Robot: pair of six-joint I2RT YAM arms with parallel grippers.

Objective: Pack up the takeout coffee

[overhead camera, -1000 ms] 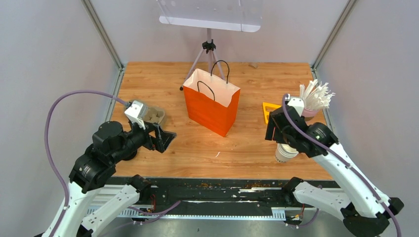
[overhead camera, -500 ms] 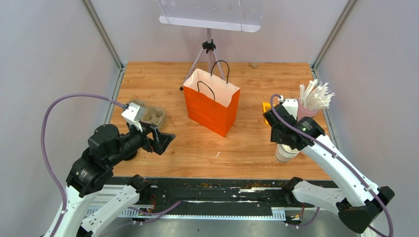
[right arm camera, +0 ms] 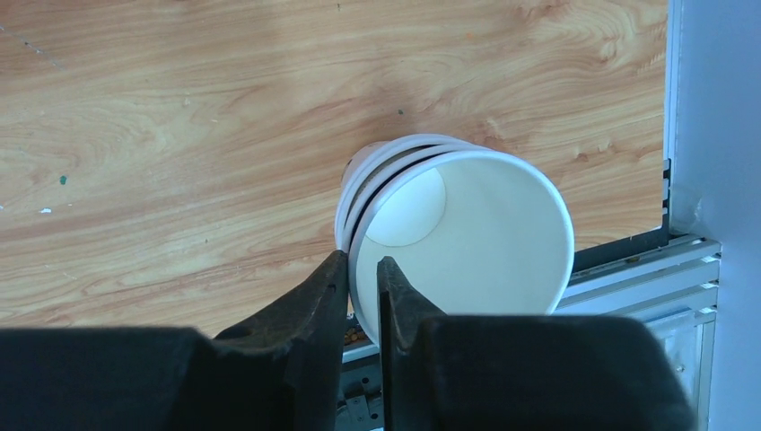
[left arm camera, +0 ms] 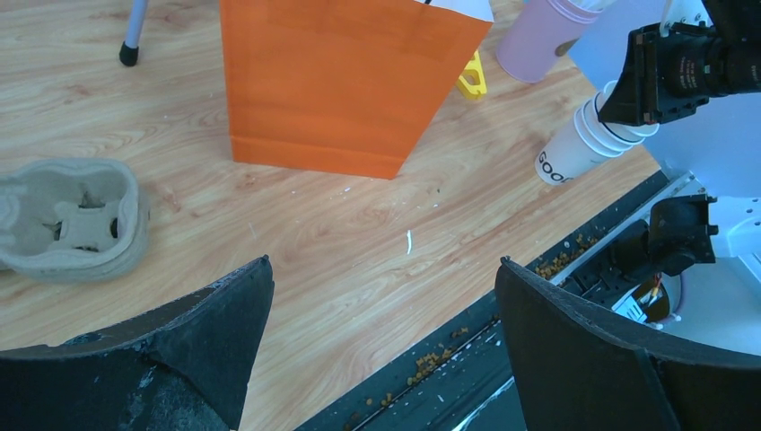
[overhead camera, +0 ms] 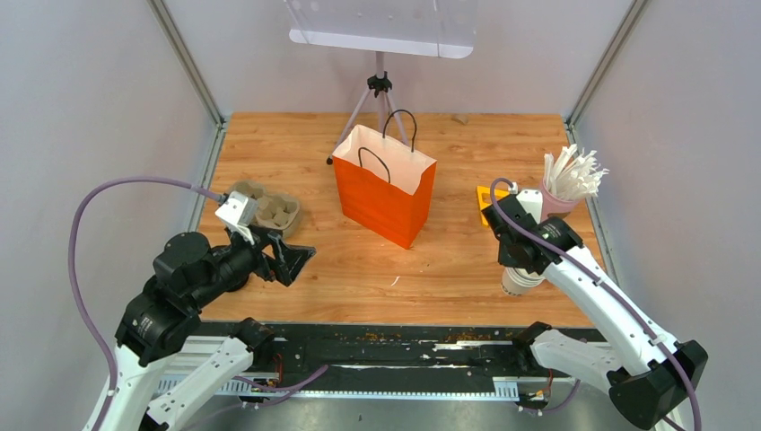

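- Your right gripper is pinched onto the rim of the cups, with the wall between its fingers.
- The cups are nested and tilted, and sit near the front right edge of the table.
- Your left gripper is spread wide with nothing in it, above the table near the tray.
- The bag stands upright mid-table, well apart from the cups.

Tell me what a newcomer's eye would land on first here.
The bright orange paper bag stands open at the middle of the table. Near the right front edge, the right gripper pinches the rim of a stack of white paper cups, tilted and lidless. The left gripper hangs wide open over the left side, near the brown pulp tray.
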